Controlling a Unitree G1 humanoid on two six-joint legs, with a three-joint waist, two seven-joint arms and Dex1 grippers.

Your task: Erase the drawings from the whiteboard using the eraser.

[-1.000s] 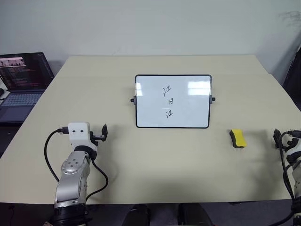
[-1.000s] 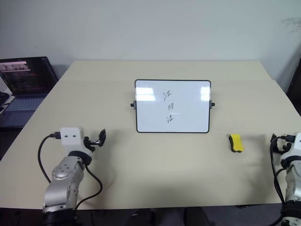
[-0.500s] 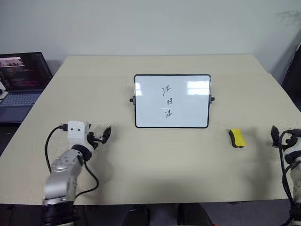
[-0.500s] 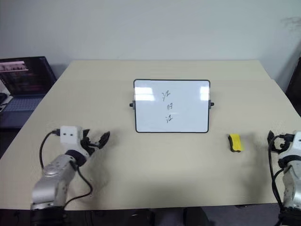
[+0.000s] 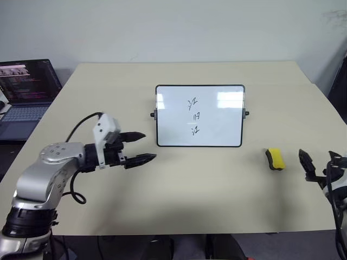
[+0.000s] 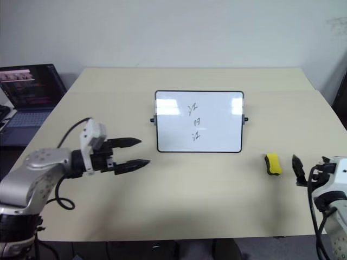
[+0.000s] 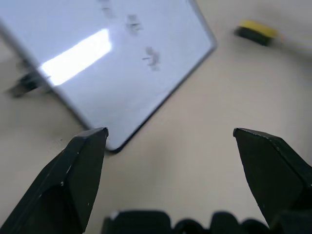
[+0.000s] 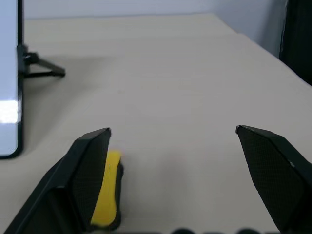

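Behind right claw (image 8: pixel 173 134) finger | eraser (image 8: pixel 106 197) partly hidden | drawings (image 7: pixel 131 23) blurred

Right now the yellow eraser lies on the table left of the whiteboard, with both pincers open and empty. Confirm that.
Wrong side. The eraser lies on the table to the right of the whiteboard, near the right pincer, as the left eye view shows. The rest holds: the left pincer and right pincer are open and empty.
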